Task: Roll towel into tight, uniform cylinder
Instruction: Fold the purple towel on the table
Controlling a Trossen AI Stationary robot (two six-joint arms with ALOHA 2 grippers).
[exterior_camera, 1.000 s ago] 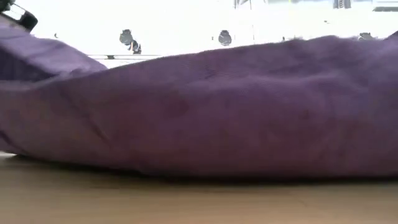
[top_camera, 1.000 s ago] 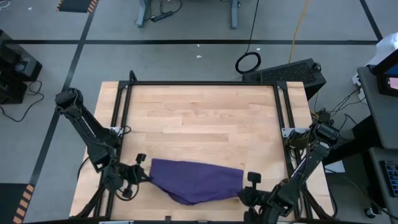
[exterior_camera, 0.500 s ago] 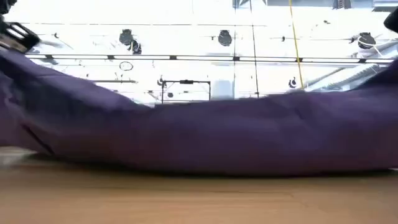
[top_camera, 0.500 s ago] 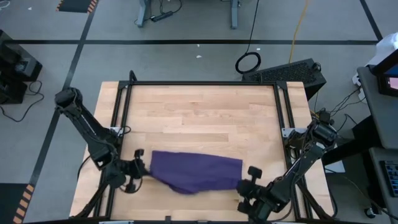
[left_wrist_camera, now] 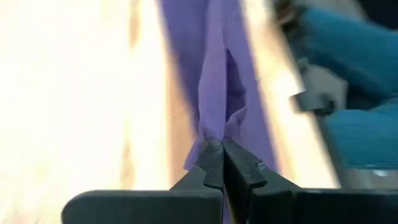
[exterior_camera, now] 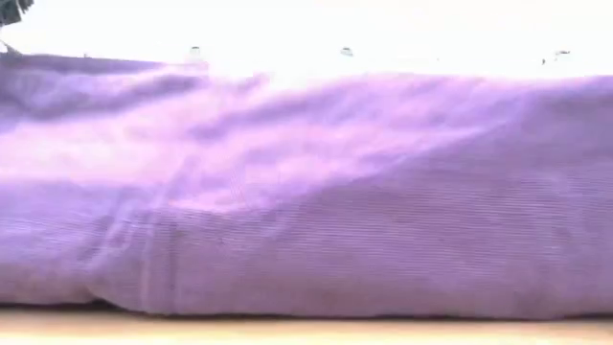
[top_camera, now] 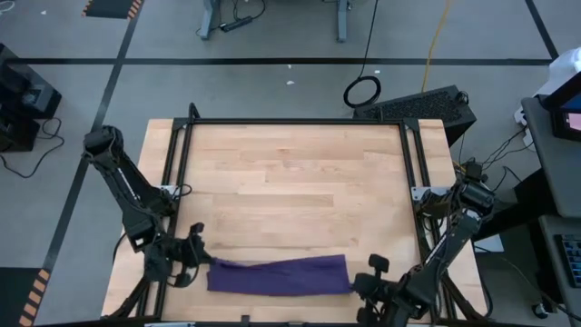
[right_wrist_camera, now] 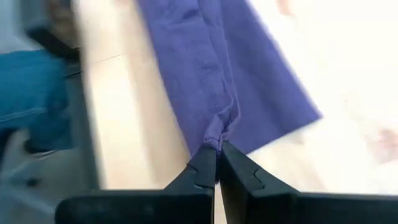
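The purple towel [top_camera: 277, 274] lies as a long narrow folded band along the table's near edge; in the low view the towel [exterior_camera: 306, 192] fills the picture. My left gripper [top_camera: 201, 262] is shut on its left end, and my right gripper [top_camera: 356, 283] is shut on its right end. The white tag is hidden. My left gripper pinches a bunched corner at the towel's left end [left_wrist_camera: 212, 134] between its two fingertips, slanting down from the table's left. The cloth runs away from the fingers in a raised fold. My right gripper pinches a gathered fold at the towel's right end [right_wrist_camera: 214, 138] between its two fingertips, slanting down from the table's right. The towel stretches from it along the tabletop.
The wooden tabletop [top_camera: 290, 173] lies bare beyond the towel toward the far edge. A black frame [top_camera: 295, 122] runs round the table. A person's blue sleeve [left_wrist_camera: 348, 62] shows beyond the near edge in both wrist views.
Both grippers have moved slightly apart with the towel's ends. The towel has been drawn from a wide, sagging shape into a narrow, straight band closer to the near edge, folded over on itself.
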